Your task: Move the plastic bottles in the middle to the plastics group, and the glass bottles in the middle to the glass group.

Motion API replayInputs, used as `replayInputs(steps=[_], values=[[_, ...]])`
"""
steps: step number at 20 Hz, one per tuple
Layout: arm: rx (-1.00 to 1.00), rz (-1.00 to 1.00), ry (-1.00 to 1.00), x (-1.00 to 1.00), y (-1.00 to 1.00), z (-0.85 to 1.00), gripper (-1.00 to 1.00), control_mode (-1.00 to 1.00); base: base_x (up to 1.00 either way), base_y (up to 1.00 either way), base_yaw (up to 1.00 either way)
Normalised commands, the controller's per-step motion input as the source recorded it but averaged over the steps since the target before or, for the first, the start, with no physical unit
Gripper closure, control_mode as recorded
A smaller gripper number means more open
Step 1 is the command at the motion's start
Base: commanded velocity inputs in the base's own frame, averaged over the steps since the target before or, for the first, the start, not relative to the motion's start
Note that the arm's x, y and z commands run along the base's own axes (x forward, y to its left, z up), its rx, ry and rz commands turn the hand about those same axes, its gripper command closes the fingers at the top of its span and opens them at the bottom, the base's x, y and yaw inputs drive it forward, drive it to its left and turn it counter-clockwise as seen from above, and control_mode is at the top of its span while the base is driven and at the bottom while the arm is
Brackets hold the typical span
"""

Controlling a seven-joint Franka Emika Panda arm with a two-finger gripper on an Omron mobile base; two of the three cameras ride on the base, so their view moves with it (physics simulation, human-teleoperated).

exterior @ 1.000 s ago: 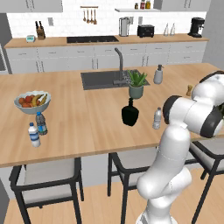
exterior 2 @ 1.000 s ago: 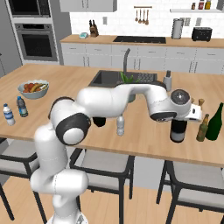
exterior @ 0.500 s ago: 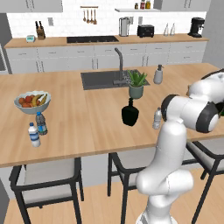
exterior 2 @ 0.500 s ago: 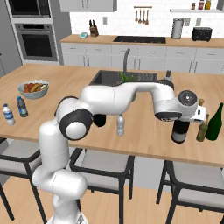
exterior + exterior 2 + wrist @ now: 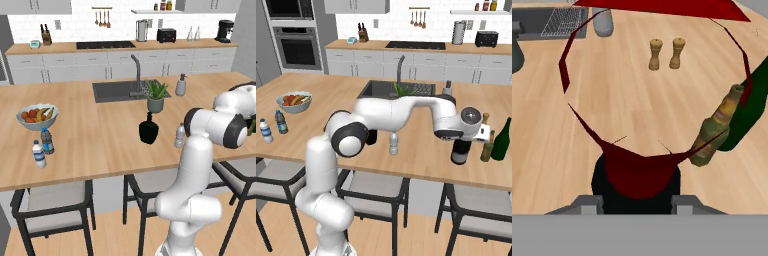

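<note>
The wine bottle (image 5: 460, 151) is held upright in the tool (image 5: 465, 137), gripped around the body; the olive-green bottle (image 5: 486, 145) is seen just beside it at 3 o'clock on the tabletop (image 5: 421, 155).

A rendered home kitchen with an island

A long pale wooden worktop (image 5: 90, 125) carries a dark inset sink (image 5: 120, 91) with a grey curved tap (image 5: 136, 70), a bowl of fruit (image 5: 36, 116) and a potted green plant (image 5: 156, 96); black metal stools (image 5: 52, 205) stand under it, and behind are grey cabinets (image 5: 60, 70), a black hob (image 5: 105, 45), a built-in oven (image 5: 298, 47) and hanging wooden utensils (image 5: 101, 17) on white tiles
</note>
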Motion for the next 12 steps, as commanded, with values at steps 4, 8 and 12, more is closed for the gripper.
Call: replayInputs(steps=[4,8,12], values=[[0.0,0.0,0.0,0.16,0.0,-0.19,1.0,-1.0,0.0,0.0,0.0],[0.0,0.0,0.0,0.1,0.0,-0.37,1.0,-1.0,0.0,0.0,0.0],[0.0,0.0,0.0,0.09,0.0,-0.34,1.0,-1.0,0.0,0.0,0.0]])
